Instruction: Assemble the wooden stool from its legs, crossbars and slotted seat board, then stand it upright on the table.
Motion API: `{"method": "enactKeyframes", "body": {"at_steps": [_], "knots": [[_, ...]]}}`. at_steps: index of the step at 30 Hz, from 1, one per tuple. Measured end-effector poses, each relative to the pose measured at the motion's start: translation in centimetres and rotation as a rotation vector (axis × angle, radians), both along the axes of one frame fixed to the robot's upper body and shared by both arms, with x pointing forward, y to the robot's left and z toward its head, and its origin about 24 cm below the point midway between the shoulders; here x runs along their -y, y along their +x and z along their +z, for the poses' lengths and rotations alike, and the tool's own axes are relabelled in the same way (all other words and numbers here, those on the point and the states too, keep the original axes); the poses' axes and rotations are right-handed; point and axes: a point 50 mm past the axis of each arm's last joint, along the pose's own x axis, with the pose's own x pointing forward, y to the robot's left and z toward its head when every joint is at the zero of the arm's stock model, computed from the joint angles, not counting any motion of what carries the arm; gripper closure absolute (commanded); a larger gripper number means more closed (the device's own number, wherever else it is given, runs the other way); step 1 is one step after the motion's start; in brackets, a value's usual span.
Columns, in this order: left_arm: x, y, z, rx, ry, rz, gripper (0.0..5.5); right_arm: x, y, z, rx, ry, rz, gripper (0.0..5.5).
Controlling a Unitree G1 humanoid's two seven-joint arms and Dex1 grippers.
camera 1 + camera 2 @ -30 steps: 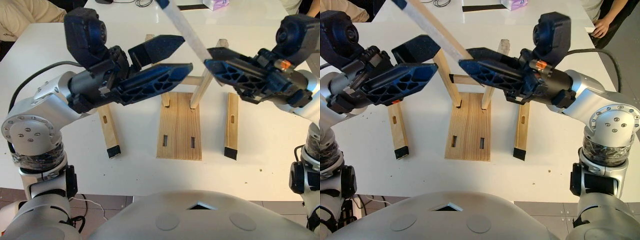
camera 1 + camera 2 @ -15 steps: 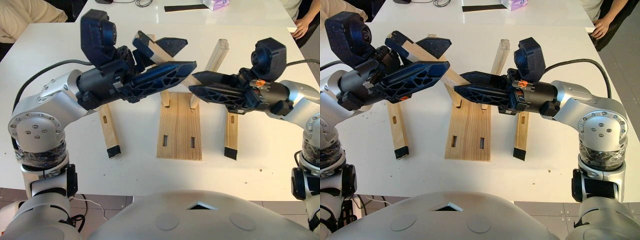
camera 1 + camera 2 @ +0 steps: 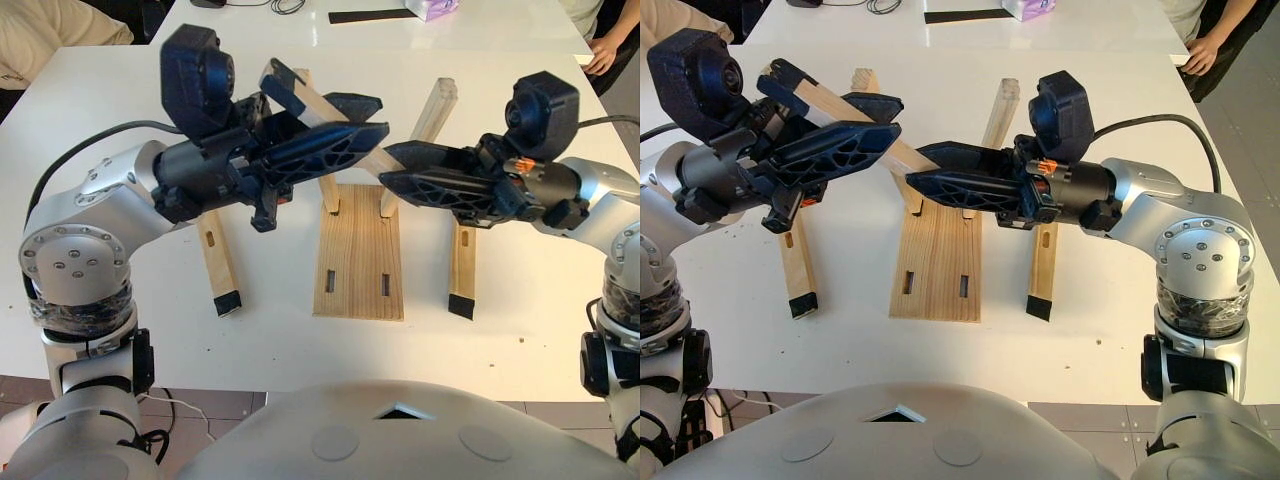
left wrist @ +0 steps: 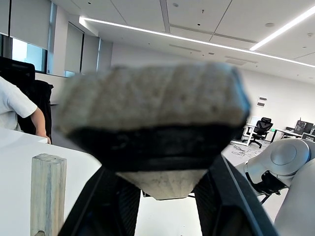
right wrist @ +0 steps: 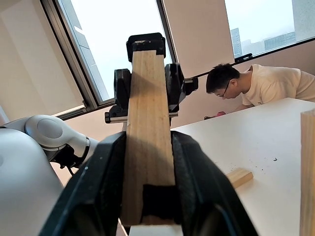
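Pine, stiff and light: the stool crossbar (image 3: 825, 98) hangs slantwise above the slotted seat board (image 3: 358, 262), which lies flat on the worktop (image 3: 300, 350). Your left hand (image 3: 375, 115) is clamped on the crossbar's left, black-capped end, and your right hand (image 3: 392, 168) is closed around its right end. Its smooth faces may slip, so grip the flat sides and leave clear the end that must meet the leg.
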Motion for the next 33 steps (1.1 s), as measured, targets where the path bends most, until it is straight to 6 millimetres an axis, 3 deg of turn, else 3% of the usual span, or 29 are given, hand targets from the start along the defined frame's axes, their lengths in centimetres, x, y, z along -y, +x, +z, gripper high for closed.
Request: {"method": "enactKeyframes", "body": {"at_steps": [2, 3, 9, 14, 18, 23, 26, 30, 33], "knots": [[-0.1, 0.1, -0.1, 0.002, 0.001, 0.000, 4.16, 0.0, 0.1, 0.0, 0.009, -0.010, -0.010, 4.20], [-0.2, 0.3, -0.2, -0.003, 0.003, 0.002, 4.16, 0.0, 0.2, 0.0, 0.022, -0.024, -0.024, 3.83], [-0.9, 1.1, -0.7, -0.006, 0.061, 0.053, 4.20, 0.3, 0.9, -0.8, 0.068, -0.087, -0.137, 3.24], [-3.8, 1.1, 0.2, 0.038, 0.136, 0.100, 4.20, 1.5, 0.5, -3.2, 0.065, -0.177, -0.261, 3.24], [-7.2, 1.3, 0.2, 0.064, 0.334, 0.171, 4.20, 3.2, -0.7, -4.2, 0.057, -0.200, -0.402, 3.24], [-13.0, 2.8, -2.1, 0.054, 0.653, 0.283, 4.20, 3.4, -3.8, -4.1, 0.107, -0.214, -0.529, 3.24], [-15.3, 3.7, -3.9, 0.168, 0.783, 0.335, 4.20, 3.4, -4.1, -3.4, 0.150, -0.200, -0.580, 3.24], [-16.2, 4.2, -7.9, 0.180, 0.840, 0.270, 4.20, 3.7, -3.4, -3.4, 0.156, -0.193, -0.665, 3.24], [-16.9, 4.2, -9.7, 0.196, 0.855, 0.228, 4.20, 3.3, -3.3, -3.8, 0.148, -0.195, -0.669, 3.24]]}}
